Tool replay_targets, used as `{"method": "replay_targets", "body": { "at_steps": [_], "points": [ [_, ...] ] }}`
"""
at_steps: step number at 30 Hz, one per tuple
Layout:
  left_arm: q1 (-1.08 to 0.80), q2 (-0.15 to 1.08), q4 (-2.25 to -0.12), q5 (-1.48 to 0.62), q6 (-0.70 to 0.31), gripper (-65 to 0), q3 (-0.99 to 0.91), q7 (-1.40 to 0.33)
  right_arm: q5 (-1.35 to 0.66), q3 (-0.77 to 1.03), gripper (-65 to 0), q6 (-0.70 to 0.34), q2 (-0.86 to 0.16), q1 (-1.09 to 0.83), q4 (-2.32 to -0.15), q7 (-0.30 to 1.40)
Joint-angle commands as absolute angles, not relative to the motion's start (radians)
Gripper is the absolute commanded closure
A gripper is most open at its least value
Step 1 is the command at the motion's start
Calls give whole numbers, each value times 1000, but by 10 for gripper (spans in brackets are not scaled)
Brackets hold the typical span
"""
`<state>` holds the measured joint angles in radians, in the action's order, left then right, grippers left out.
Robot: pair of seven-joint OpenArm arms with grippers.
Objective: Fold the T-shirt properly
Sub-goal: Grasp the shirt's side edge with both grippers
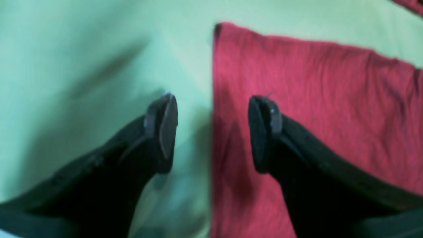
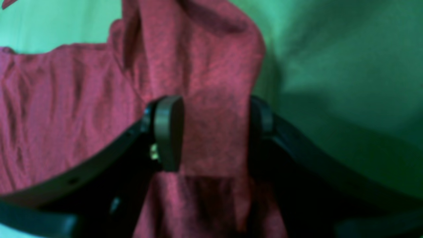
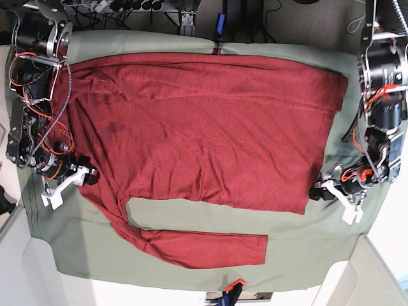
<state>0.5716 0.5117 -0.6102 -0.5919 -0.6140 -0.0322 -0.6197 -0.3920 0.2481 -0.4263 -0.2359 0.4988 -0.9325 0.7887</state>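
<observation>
Lying on sage-green cloth point(image 3: 191, 268), T-shirt point(image 3: 210, 121), no readable writing, left end effector point(image 1: 213, 132) open, right end effector point(image 2: 214, 132) straddling fabric, grip unclear.

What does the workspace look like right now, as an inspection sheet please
Surface: sage-green cloth covers the table.
Job's things: dark red knit T-shirt spread mostly flat, one strip trailing along the near edge.
Clutter: nothing seen.
Grippers: left gripper open, straddling a shirt edge; right gripper open with shirt fabric between its jaws.
Cables: red and orange wires on both arms.
Surroundings: dark equipment beyond the far edge.
</observation>
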Motion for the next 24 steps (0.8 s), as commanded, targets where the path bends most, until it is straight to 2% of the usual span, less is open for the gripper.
{"method": "replay_targets", "body": {
  "at_steps": [1,7,11,13,24],
  "points": [
    [610,519,-593,-601,-621,-366,-36,-598,-385,249,-297,-423,-246,517,-942,805],
    [611,472,-535,-561,-616,-366,-36,-600,-385,249,-297,-423,-247,517,-942,805],
    [620,465,-540,-643,-642,-366,-36,-652,-390,249,-297,-423,-246,517,-942,805],
    [620,463,-557,-673,-694,-365,-36,-670,-405,249,-297,-423,-246,517,-942,809],
    [620,444,-678,-688,-698,-365,-36,-764,-430,249,-297,-423,-246,517,-942,814]
  ]
}}
